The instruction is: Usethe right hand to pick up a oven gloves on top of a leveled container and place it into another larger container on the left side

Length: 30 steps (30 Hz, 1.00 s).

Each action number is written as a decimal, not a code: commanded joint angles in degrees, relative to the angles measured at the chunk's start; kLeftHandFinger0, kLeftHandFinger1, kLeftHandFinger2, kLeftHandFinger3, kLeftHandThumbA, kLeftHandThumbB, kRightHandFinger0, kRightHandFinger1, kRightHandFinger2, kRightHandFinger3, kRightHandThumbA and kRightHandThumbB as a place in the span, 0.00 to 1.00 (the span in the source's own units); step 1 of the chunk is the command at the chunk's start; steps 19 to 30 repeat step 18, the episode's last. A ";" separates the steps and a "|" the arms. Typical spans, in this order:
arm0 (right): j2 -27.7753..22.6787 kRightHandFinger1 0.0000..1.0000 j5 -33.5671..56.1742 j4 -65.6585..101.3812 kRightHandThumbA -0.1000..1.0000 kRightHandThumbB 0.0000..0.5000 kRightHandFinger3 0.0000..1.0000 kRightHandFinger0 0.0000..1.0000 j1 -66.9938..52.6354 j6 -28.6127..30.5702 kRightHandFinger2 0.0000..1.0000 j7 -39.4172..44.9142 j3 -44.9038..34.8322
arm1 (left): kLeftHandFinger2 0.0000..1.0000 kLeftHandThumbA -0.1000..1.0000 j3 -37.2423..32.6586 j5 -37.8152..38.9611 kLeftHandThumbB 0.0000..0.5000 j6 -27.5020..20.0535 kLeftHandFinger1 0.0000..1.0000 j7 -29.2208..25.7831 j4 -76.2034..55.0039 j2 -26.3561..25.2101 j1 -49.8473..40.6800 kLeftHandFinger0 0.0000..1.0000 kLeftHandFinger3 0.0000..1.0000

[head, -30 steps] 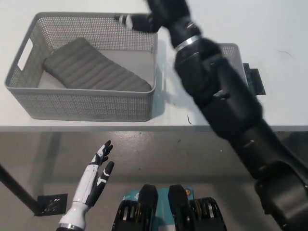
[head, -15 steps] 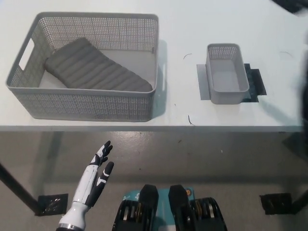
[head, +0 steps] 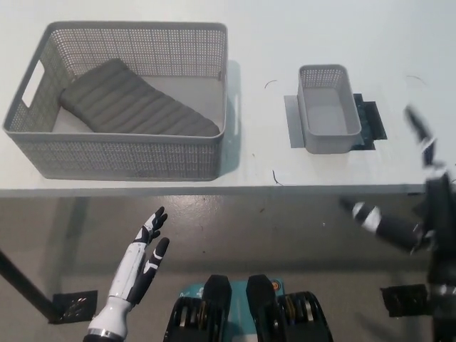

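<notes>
Lying flat, the glove (head: 135, 107) sat inside the large basket (head: 128, 157) on the table's (head: 256, 43) left. Small basket (head: 326, 110) stood well apart to the right. Right hand (head: 406, 206) hung off the table edge, fingers spread, holding nothing. Left hand (head: 139, 267) rested below, fingers apart.

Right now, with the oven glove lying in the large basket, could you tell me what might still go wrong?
Little, I think. The right hand, open, hangs near the table edge and could clip it. The small container sits close to that edge and could be knocked. The oven glove lies inside the large basket; the left hand rests low.
</notes>
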<state>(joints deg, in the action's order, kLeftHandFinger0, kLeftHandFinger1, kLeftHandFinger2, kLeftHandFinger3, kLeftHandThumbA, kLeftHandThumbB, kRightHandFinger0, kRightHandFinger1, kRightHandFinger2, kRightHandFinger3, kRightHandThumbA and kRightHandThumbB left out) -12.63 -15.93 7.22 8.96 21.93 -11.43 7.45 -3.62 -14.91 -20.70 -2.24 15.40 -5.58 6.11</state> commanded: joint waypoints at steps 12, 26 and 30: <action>0.76 1.00 7.00 -13.03 1.00 0.47 1.00 1.00 -1.11 4.76 1.00 6.21 6.66 | 1.00 1.00 -0.13 0.83 0.22 -2.99 1.00 -0.39 -1.14 -0.47 0.89 1.00 1.00; 1.21 1.00 9.71 -15.62 1.00 0.45 1.00 1.00 0.65 0.56 1.00 9.66 5.58 | 1.00 1.00 0.04 1.10 0.20 -2.77 1.00 -0.19 -1.43 -0.62 1.13 1.00 1.00; 1.21 1.00 9.71 -15.62 1.00 0.45 1.00 1.00 0.65 0.56 1.00 9.66 5.58 | 1.00 1.00 0.04 1.10 0.20 -2.77 1.00 -0.19 -1.43 -0.62 1.13 1.00 1.00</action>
